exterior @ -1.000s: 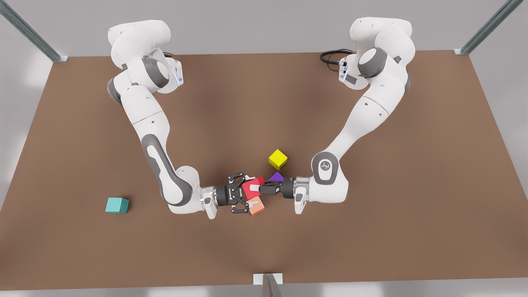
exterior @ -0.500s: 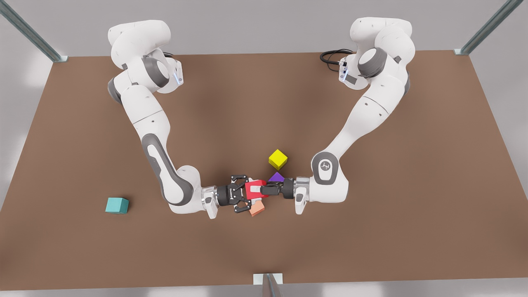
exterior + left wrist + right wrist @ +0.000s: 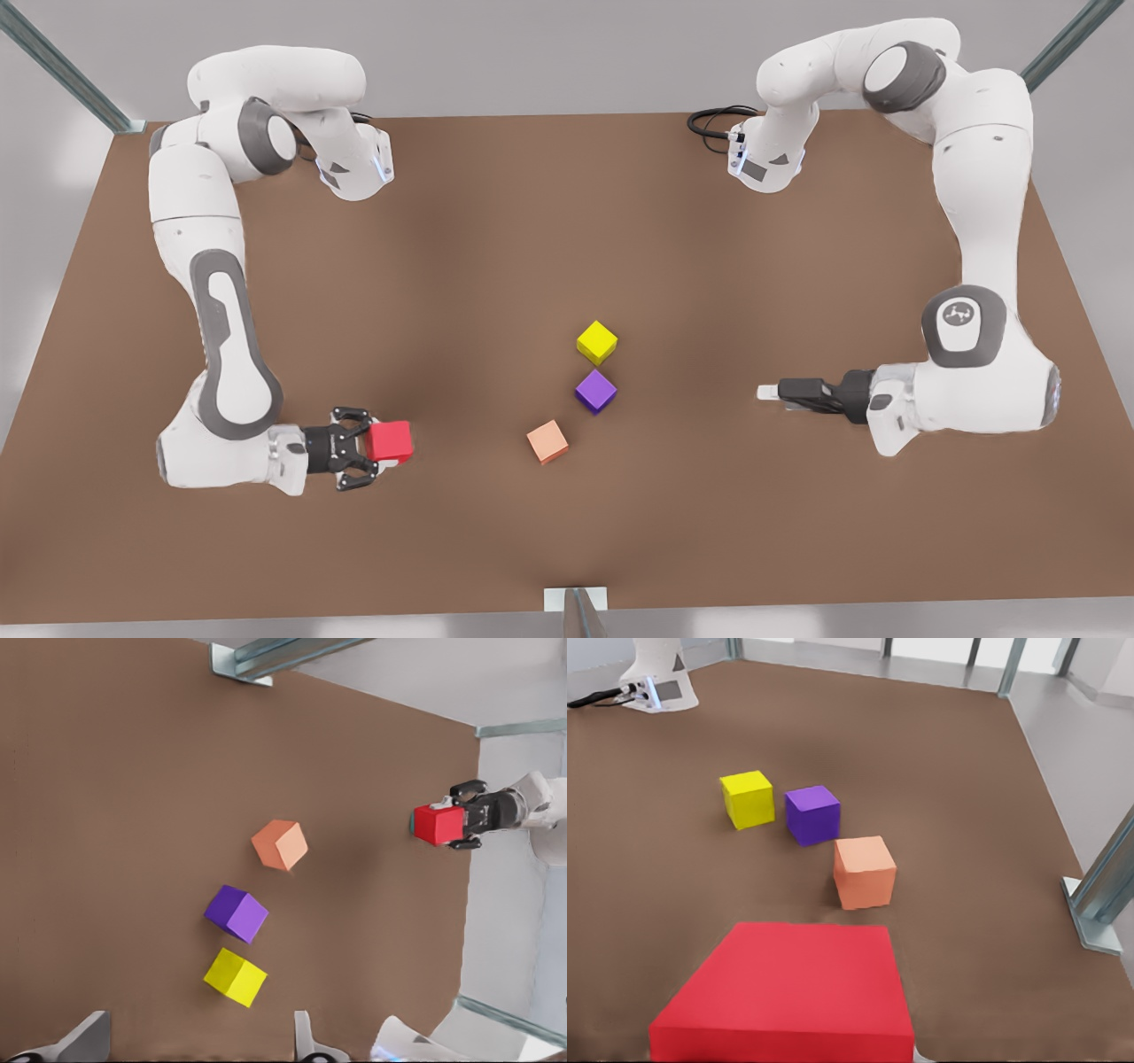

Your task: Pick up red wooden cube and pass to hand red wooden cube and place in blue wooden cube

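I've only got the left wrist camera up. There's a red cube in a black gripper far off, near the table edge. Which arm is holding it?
Observer: The right gripper. The right wrist view has the red wooden cube close under its camera.
Operator: Where's my own gripper?
Observer: The left gripper is at the front view's right, well apart from the purple cube.
Operator: What lies between the two grippers?
Observer: In the front view, the salmon-orange cube sits roughly between them.
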`<action>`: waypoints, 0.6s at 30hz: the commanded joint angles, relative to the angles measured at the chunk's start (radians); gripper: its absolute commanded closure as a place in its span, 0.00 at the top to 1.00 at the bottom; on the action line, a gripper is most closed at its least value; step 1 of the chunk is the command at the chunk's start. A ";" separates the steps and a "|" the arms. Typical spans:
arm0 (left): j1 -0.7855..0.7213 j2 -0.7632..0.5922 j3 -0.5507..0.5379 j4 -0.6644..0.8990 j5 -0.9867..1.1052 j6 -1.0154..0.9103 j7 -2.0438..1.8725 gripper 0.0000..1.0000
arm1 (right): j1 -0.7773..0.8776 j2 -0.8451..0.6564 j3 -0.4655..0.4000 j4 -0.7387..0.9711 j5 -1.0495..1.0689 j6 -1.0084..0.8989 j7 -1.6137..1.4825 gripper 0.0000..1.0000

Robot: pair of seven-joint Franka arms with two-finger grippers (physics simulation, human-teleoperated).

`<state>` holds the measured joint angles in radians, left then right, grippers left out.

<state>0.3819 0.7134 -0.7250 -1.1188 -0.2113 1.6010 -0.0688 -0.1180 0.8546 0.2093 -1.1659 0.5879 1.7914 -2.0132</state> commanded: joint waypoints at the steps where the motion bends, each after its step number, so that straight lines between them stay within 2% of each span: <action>1: 0.000 -0.057 -0.016 0.001 0.391 -0.371 -0.132 1.00 | -0.006 -0.023 -0.036 0.002 -0.493 -0.007 0.849 0.69; 2: 0.024 -0.083 -0.017 -0.002 0.394 -0.366 -0.125 1.00 | -0.003 -0.041 -0.056 -0.003 -0.552 -0.007 0.938 0.69; 3: -0.068 -0.210 0.140 -0.085 0.383 -0.346 0.007 1.00 | -0.006 -0.080 -0.056 -0.030 -0.628 -0.007 1.024 0.69; 4: -0.356 -0.368 0.469 -0.217 0.346 -0.271 0.165 1.00 | -0.006 -0.112 -0.087 -0.084 -0.645 0.008 1.064 0.69; 5: -0.393 -0.431 0.495 -0.260 0.343 -0.239 0.165 1.00 | -0.006 -0.161 -0.090 -0.161 -0.703 0.034 1.091 0.69; 6: -0.393 -0.551 0.495 -0.435 0.308 -0.086 0.162 1.00 | -0.008 -0.199 -0.091 -0.241 -0.737 0.060 1.096 0.69; 7: -0.396 -0.499 0.487 -0.372 0.300 -0.140 0.124 1.00 | -0.009 -0.239 -0.091 -0.323 -0.798 0.137 1.097 0.69; 9: -0.394 -0.480 0.486 -0.352 0.231 -0.151 0.050 1.00 | -0.009 -0.264 -0.114 -0.385 -0.847 0.232 1.097 0.69; 10: -0.399 -0.479 0.483 -0.352 0.240 -0.147 0.053 1.00 | -0.009 -0.262 -0.137 -0.390 -0.856 0.270 1.099 0.69; 12: -0.405 -0.445 0.490 -0.234 0.216 -0.107 0.047 1.00 | -0.011 -0.252 -0.163 -0.391 -0.864 0.307 1.099 0.69; 18: -0.340 -0.431 0.493 -0.199 0.260 -0.165 0.075 1.00 | -0.035 -0.209 -0.165 -0.391 -0.864 0.373 1.096 0.69</action>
<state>0.0394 0.2832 -0.2311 -1.3199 0.0424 1.4596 -0.0262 -0.1494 0.6448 0.0447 -1.5580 -0.2629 2.0854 -1.3282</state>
